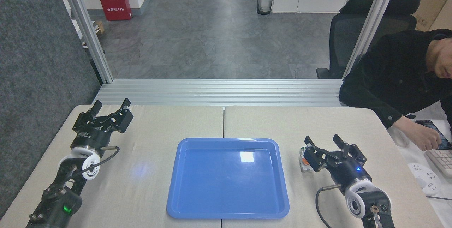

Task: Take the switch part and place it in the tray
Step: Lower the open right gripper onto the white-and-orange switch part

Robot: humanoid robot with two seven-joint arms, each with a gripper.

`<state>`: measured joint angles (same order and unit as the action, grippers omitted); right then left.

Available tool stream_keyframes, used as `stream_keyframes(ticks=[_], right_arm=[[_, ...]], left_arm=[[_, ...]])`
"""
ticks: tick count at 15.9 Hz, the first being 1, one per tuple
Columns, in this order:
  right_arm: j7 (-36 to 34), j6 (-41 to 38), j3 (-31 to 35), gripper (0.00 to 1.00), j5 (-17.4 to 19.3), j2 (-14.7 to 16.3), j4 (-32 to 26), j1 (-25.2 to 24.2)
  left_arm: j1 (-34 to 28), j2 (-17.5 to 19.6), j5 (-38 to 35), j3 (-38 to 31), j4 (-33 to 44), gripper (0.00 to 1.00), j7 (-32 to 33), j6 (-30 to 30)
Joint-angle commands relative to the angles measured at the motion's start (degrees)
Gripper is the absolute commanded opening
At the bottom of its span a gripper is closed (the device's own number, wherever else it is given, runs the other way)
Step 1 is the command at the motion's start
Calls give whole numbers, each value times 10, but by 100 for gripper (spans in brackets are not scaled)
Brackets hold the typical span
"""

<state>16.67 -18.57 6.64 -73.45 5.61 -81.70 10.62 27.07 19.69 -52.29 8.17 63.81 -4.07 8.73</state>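
1. Blue and glossy, the tray [227,178] lies flat at the middle of the beige bench [159,122], with nothing in it.
2. Just right of the tray's rim, the switch part [303,160] lies on the bench, partly hidden by the right end effector [322,142].
3. That right end effector has its fingers spread apart, its left finger over the switch part; whether they touch cannot be told.
4. At the bench's far left, the left end effector [110,104] is spread open, holding nothing.
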Motion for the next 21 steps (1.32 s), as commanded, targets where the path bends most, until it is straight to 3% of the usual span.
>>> stream_keyframes(ticks=[1, 5, 7, 13, 21], right_arm=[[28, -16, 7, 95, -25, -2, -4, -17], [21, 12, 0, 93, -47, -1, 86, 8], [-6, 14, 0, 91, -90, -2, 136, 27], [-29, 29, -23, 86, -92, -11, 261, 56], [-56, 36, -49, 85, -88, -18, 296, 88]], left_arm=[[0, 0, 0, 0, 0, 100, 0, 0], [0, 0, 0, 0, 0, 100, 0, 0], [0, 0, 0, 0, 0, 100, 0, 0], [0, 0, 0, 0, 0, 100, 0, 0], [0, 0, 0, 0, 0, 100, 0, 0]])
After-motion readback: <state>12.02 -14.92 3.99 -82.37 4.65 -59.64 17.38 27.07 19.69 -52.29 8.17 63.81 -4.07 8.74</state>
